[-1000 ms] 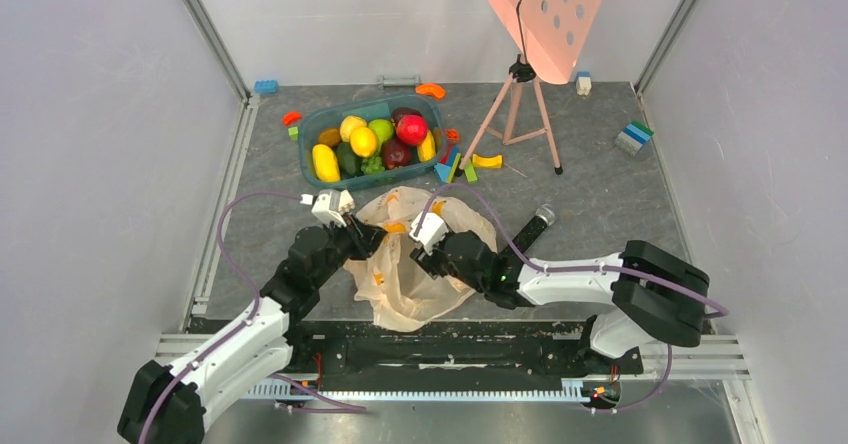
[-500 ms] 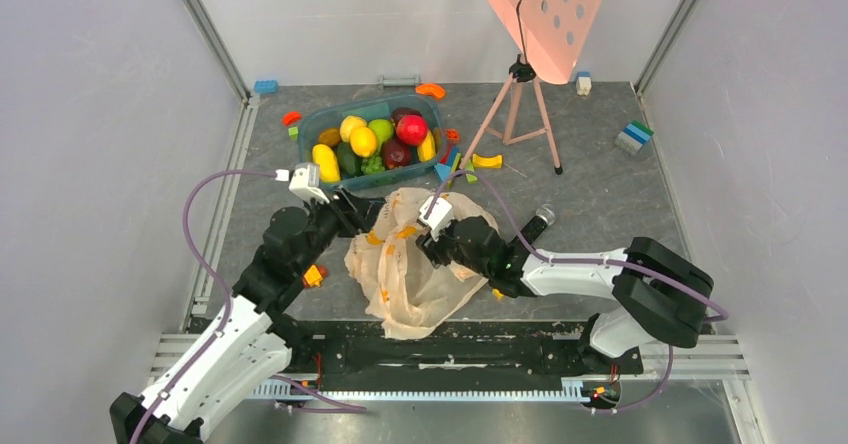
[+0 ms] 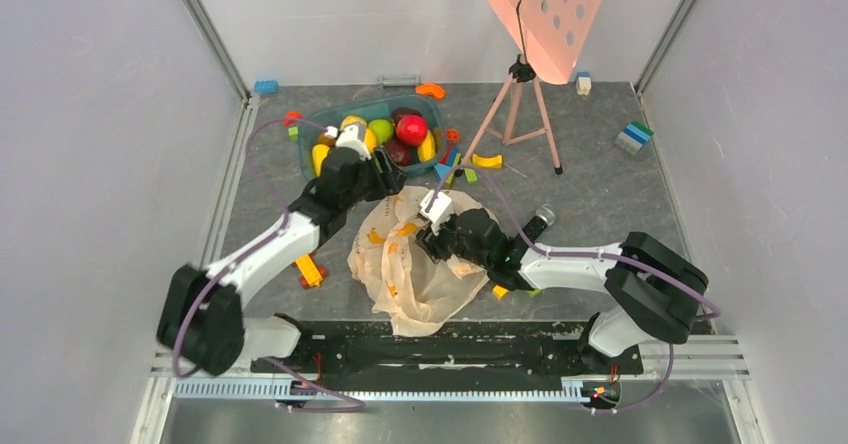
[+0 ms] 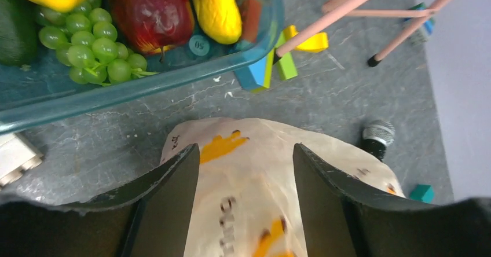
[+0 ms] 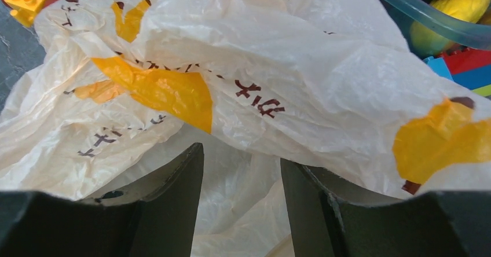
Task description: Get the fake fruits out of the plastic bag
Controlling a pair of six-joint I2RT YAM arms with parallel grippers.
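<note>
The plastic bag (image 3: 410, 274) lies crumpled on the grey mat, cream with orange marks. My right gripper (image 3: 427, 247) sits at its upper middle. In the right wrist view its jaws (image 5: 241, 158) stand open with loose bag (image 5: 278, 54) film between them. My left gripper (image 3: 388, 179) hovers over the bag's far edge, beside the tub's near rim. It is open and empty (image 4: 246, 150) above the bag (image 4: 255, 176). Fake fruits fill the tub: a bright red one (image 3: 411, 129), a yellow one (image 3: 363, 141), green grapes (image 4: 87, 43) and a dark red apple (image 4: 151, 11). Whether any fruit is inside the bag is hidden.
The teal tub (image 3: 318, 124) stands behind the bag. A pink tripod (image 3: 520, 114) stands at the back right and a microphone (image 3: 535, 222) lies right of the bag. Toy blocks are scattered about: a yellow one (image 3: 308, 270) left of the bag, others (image 3: 633, 136) at the far right.
My left gripper opened at the bag's left edge and swung away to the tub's near rim. The bag has slumped flatter. The right gripper has stayed at the bag.
</note>
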